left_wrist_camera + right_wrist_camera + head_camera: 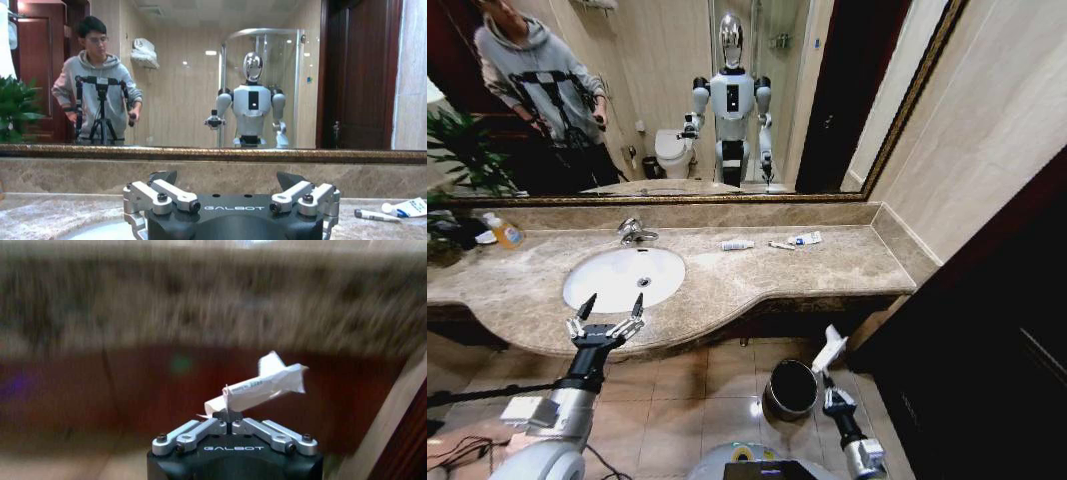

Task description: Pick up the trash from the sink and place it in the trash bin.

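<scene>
Your right gripper [825, 374] pinches a white packet [831, 351] just beside the bin [791, 387]. Your left gripper [611, 306], fingers spread, hovers by the sink [623, 277].

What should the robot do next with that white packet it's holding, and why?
Probably shift the right gripper a little toward the trash bin and then open its jaws. The white packet is pinched in the shut jaws, low beside the bin's rim rather than clearly over its opening. The left gripper waits open at the sink.
</scene>
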Tool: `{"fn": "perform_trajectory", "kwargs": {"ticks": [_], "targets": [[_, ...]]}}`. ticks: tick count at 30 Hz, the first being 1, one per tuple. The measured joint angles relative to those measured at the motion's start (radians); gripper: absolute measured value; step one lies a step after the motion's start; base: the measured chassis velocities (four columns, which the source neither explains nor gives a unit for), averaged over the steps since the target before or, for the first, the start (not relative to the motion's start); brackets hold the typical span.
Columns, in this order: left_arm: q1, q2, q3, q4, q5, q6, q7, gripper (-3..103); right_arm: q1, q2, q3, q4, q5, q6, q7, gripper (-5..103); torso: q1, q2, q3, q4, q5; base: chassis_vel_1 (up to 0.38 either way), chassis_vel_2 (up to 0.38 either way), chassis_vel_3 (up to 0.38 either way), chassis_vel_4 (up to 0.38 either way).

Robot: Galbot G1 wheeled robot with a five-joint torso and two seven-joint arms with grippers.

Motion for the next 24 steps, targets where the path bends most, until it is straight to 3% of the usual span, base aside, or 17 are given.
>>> {"fn": "perform_trajectory", "kwargs": {"ticks": [4, 18, 24], "targets": [[0.0, 0.0, 0.0, 0.0, 0.0, 0.0, 0.0, 100, 0.15, -0.049, -0.066, -0.261, 0.012, -0.025, -0.041, 0, 0.0, 0.0, 0.0, 0.0001, 0.0003, 0.0, 0.0, 0.0, 0.0], [0.0, 0.0, 0.0, 0.0, 0.0, 0.0, 0.0, 100, 0.326, 0.061, -0.141, -0.534, -0.096, -0.213, -0.106, 0, 0.0, 0.0, 0.0, 0.0001, 0.0001, 0.0, 0.0, 0.0, 0.0], [0.0, 0.0, 0.0, 0.0, 0.0, 0.0, 0.0, 100, 0.379, 0.047, -0.182, -0.539, -0.102, -0.261, -0.129, 0, 0.0, 0.0, 0.0, 0.0, -0.0002, 0.0, 0.0, 0.0, 0.0]]}}
